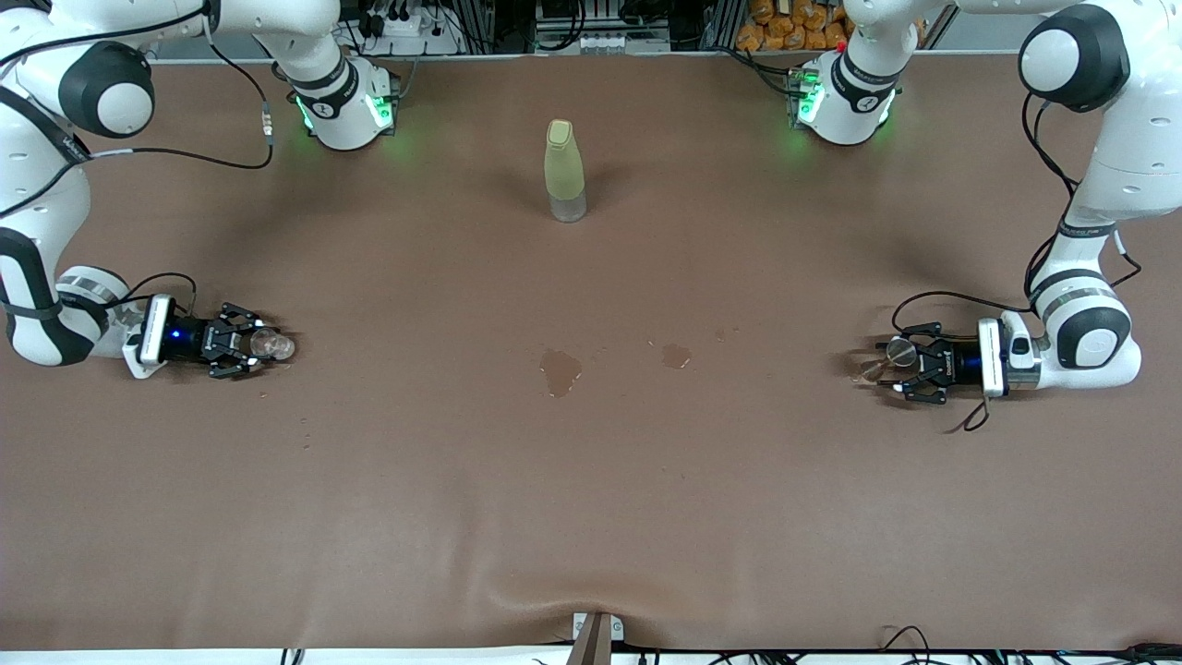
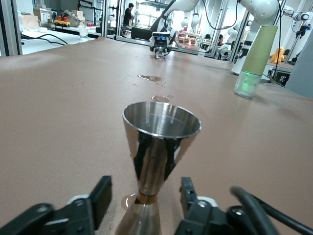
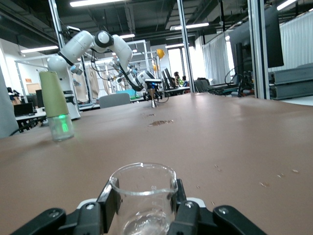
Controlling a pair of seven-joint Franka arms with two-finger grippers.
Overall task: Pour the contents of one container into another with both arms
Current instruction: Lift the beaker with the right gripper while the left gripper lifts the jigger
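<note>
The silvery hourglass jigger [image 1: 894,355] [image 2: 159,142] stands upright on the brown table at the left arm's end. My left gripper [image 1: 903,368] [image 2: 144,188] is low at the table with its fingers [image 2: 100,195] on either side of the jigger's waist, open, with a gap on each side. The tiny clear glass cup [image 1: 274,345] [image 3: 143,196] is at the right arm's end of the table. My right gripper [image 1: 242,343] [image 3: 143,198] is shut on it, fingers [image 3: 108,198] pressed against its sides. A little clear liquid shows in the cup's bottom.
A tall pale yellow-green bottle [image 1: 564,171] [image 2: 254,56] [image 3: 55,105] stands mid-table toward the arms' bases. Two wet patches [image 1: 560,370] [image 1: 676,355] mark the brown table cover [image 1: 591,508] between the grippers. A small puddle [image 2: 127,200] lies at the jigger's foot.
</note>
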